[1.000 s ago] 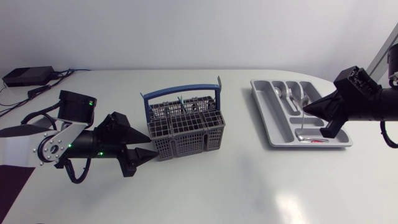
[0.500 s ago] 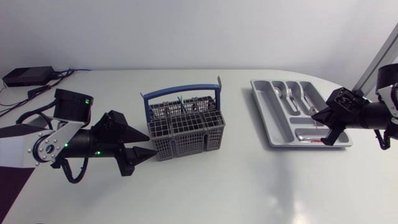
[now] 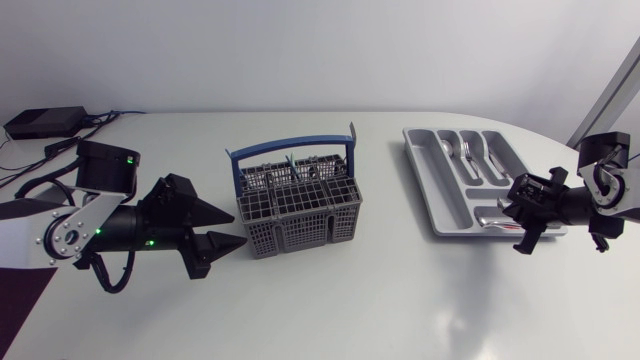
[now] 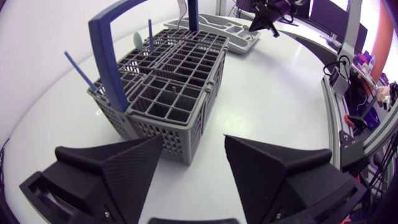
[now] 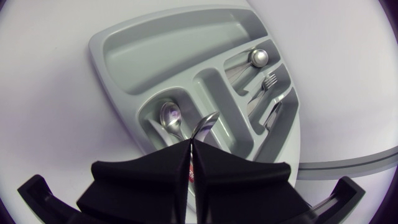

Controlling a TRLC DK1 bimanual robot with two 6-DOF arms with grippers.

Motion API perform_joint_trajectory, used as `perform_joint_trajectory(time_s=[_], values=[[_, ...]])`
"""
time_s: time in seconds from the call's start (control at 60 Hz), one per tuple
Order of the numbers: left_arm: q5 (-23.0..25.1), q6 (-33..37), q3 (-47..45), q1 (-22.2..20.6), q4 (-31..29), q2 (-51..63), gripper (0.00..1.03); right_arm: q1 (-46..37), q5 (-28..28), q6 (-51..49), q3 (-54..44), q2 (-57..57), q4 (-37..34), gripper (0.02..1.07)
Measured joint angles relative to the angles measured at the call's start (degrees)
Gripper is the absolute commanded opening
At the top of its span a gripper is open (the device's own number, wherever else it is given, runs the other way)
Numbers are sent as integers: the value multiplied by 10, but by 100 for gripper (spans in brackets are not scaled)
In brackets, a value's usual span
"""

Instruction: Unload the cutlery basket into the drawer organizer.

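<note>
The white table (image 3: 400,300) carried a grey cutlery basket (image 3: 300,237) near its middle and, well apart, a grey drawer organizer (image 3: 436,192)

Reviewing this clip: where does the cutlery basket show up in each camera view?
Head view: cutlery basket mid-table, just ahead of the left end effector.
Left wrist view: cutlery basket directly ahead of that open end effector.
Right wrist view: not in it.
Shared landmark: the grey drawer organizer, visible in all three views.
</note>
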Motion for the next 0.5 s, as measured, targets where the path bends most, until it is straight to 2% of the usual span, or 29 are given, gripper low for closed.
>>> perform_joint_trajectory(time_s=[0.1, 0.2, 0.317, 0.5], values=[[0, 0, 0, 0, 0, -3, 69, 0, 10, -6, -1, 5, 5, 14], [0, 0, 0, 0, 0, -4, 69, 1, 16, -8, -4, 5, 14, 27], [0, 0, 0, 1, -5, -6, 69, 5, 19, -10, -14, 5, 20, 47], [0, 0, 0, 9, -11, -11, 69, 21, 19, -1, -17, -6, 22, 70]])
